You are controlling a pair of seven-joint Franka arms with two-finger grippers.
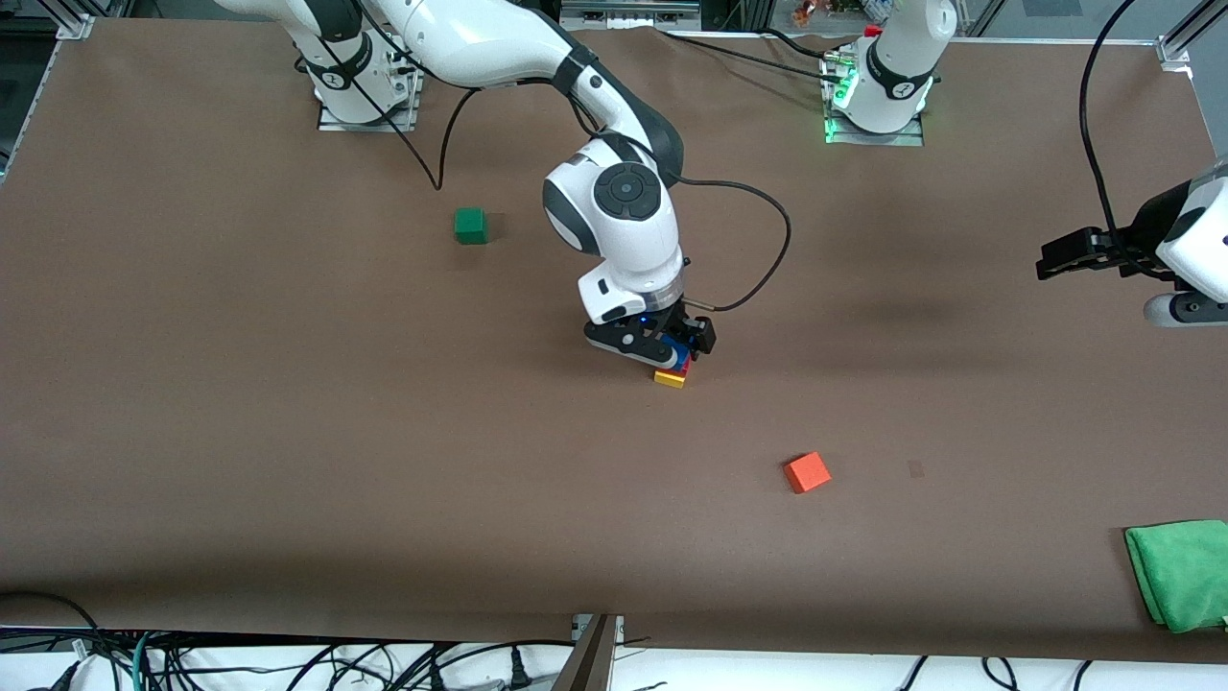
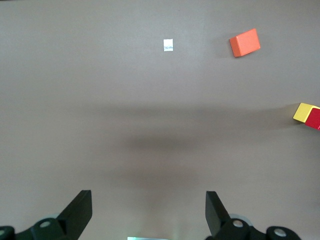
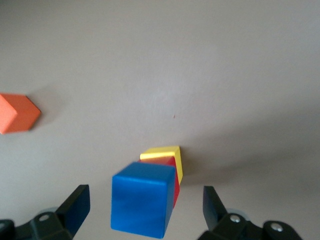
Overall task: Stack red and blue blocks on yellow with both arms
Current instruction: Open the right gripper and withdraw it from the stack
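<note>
Front view: my right end effector (image 1: 672, 347) is down over the stack near the middle of the tabletop (image 1: 288, 432). The yellow block (image 1: 670, 378) sits on the tabletop, the red block (image 1: 685, 367) shows as a sliver on it, and the blue block (image 1: 679, 353) is on top, mostly hidden by the black fingers. The left end effector (image 1: 1046, 264) waits in the air over the left arm's end of the tabletop. An orange block (image 1: 807, 472) lies nearer the front camera than the stack; a green block (image 1: 470, 226) lies farther, toward the right arm's end. A green cloth (image 1: 1182, 572) rests at the near edge, left arm's end.

Left wrist view: the left end effector (image 2: 149, 212) is spread wide and holds nothing. The orange block (image 2: 244, 42) is in full view; the yellow block (image 2: 304, 112) and the red block (image 2: 315, 119) show at the frame's edge. A small white tag (image 2: 168, 44) lies on the tabletop; I can read no writing on it.

Right wrist view: fingers spread wide on either side of the blue block (image 3: 142, 205), clear of its faces. It sits on the red block (image 3: 170, 175), which sits on the yellow block (image 3: 165, 156). The orange block (image 3: 17, 113) lies apart.

Handling, my judgement: these blocks look light, rigid and matte, so they should not slip; take one by two opposite flat sides. A tall stack tips easily, so lift away straight up. No brands or labels on any block.
</note>
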